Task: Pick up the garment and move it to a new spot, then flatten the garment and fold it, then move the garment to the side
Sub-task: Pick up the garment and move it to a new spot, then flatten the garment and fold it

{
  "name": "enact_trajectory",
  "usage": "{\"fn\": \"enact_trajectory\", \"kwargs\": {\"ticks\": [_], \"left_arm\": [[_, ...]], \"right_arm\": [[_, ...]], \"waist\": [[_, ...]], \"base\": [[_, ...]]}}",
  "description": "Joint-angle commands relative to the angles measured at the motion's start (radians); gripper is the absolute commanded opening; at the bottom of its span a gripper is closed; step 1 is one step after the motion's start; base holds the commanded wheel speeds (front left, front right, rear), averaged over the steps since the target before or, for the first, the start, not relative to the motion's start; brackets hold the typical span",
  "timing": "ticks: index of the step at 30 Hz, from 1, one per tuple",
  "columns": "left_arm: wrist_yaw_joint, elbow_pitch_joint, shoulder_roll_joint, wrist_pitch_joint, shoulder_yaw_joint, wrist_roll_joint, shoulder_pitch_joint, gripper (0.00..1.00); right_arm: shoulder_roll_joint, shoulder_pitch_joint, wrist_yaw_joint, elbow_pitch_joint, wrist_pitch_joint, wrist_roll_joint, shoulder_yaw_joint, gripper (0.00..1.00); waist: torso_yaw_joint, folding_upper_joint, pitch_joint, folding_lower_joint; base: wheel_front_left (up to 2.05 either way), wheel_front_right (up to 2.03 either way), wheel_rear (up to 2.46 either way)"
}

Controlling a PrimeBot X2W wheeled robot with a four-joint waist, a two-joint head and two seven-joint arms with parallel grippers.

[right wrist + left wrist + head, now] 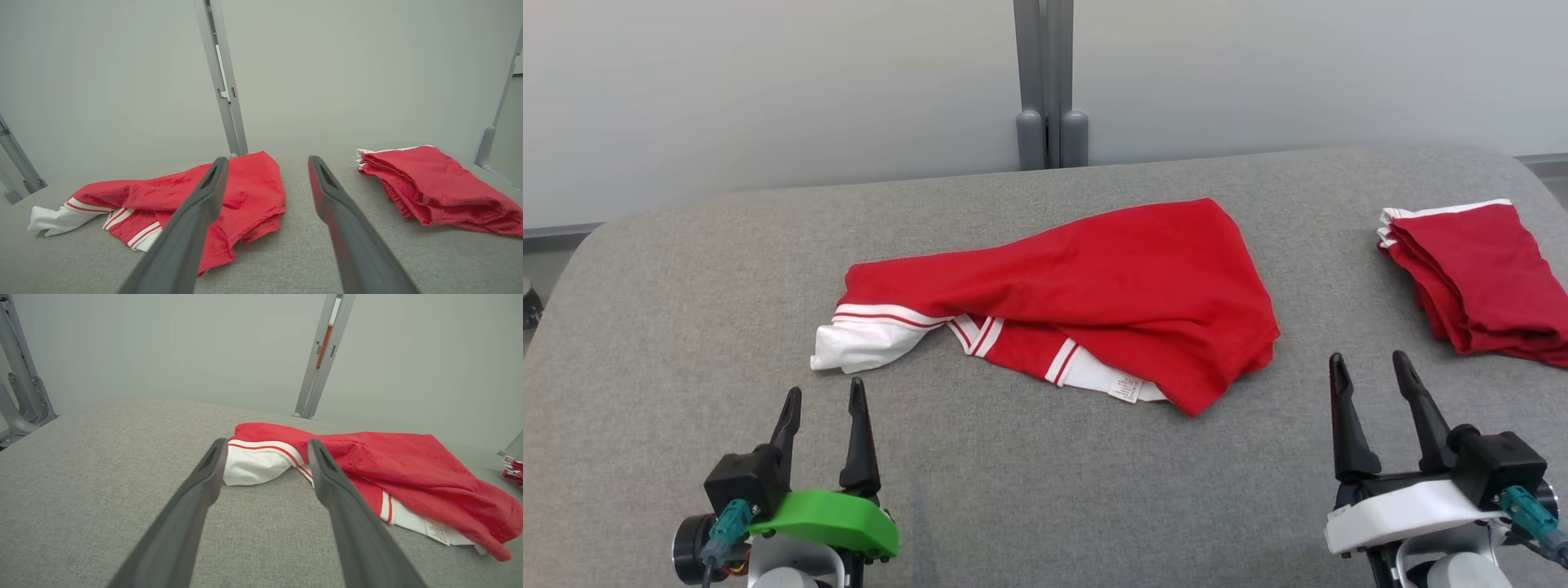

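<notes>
Grey fabric surface (686, 327) holds crumpled garment (1094, 286); pale wall (768, 82) behind (metal post (1045, 82))

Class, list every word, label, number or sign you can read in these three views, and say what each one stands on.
Care label on the white near edge of the crumpled red garment: faint printed marks, too small and blurred to read in either the head view or the left wrist view.
No other text: I can read no words or numbers on the folded red pile or the grey surface.
</notes>
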Motion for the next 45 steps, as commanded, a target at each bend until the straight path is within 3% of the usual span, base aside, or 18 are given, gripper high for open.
{"fn": "enact_trajectory", "kwargs": {"ticks": [1,10,33,45], "left_arm": [[0.005,-0.013,-0.003,0.0,0.007,0.018,0.017,1.0],[-0.012,-0.044,-0.025,0.0,0.027,0.06,0.059,1.0],[-0.03,-0.029,-0.035,0.0,0.027,0.071,0.038,1.0],[-0.009,-0.049,-0.034,0.0,-0.009,0.048,-0.02,1.0]], "right_arm": [[-0.001,0.016,-0.001,0.009,-0.003,0.006,0.01,1.0],[-0.001,-0.003,-0.001,0.053,-0.003,0.008,0.065,1.0],[-0.001,-0.032,-0.001,0.131,-0.003,-0.026,0.087,1.0],[-0.002,-0.242,-0.001,0.467,-0.003,-0.184,0.133,1.0]], "waist": [[0.005,-0.0001,-0.004,0.0],[0.007,-0.0001,-0.009,0.0],[0.033,-0.0001,0.016,0.0],[0.145,-0.0001,0.134,0.0]], "base": [[0.0,0.0,0.0],[0.0,0.0,0.0],[0.0,0.0,0.0],[0.0,0.0,0.0]]}}
